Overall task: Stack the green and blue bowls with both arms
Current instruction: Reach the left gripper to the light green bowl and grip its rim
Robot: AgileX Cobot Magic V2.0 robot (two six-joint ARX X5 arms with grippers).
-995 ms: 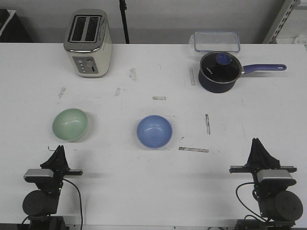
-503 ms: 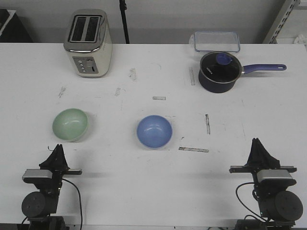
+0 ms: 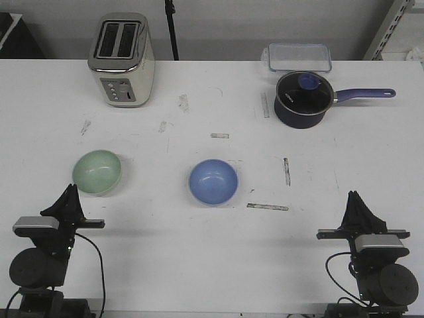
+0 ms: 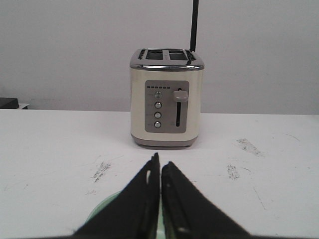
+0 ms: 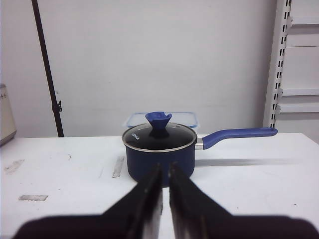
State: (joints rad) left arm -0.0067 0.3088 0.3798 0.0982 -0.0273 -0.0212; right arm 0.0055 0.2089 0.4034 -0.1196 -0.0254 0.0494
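Note:
The pale mint green bowl [image 3: 97, 171] sits upright on the white table at the left. The periwinkle blue bowl [image 3: 213, 182] sits upright near the middle. My left gripper [image 3: 69, 192] is shut and empty, just short of the green bowl's near rim; in the left wrist view [image 4: 160, 163] the green bowl [image 4: 99, 215] shows only as a sliver behind the fingers. My right gripper [image 3: 356, 197] is shut and empty near the table's front right, far from both bowls; it also shows in the right wrist view [image 5: 165, 167].
A cream toaster [image 3: 122, 59] stands at the back left, also in the left wrist view [image 4: 167, 97]. A dark navy saucepan [image 3: 303, 99] with glass lid and purple handle stands at the back right, a clear lidded box [image 3: 299, 57] behind it. Both show in the right wrist view [image 5: 159, 152].
My left arm has shifted left, its gripper tip now closer to the green bowl. The right arm and both bowls have not moved.

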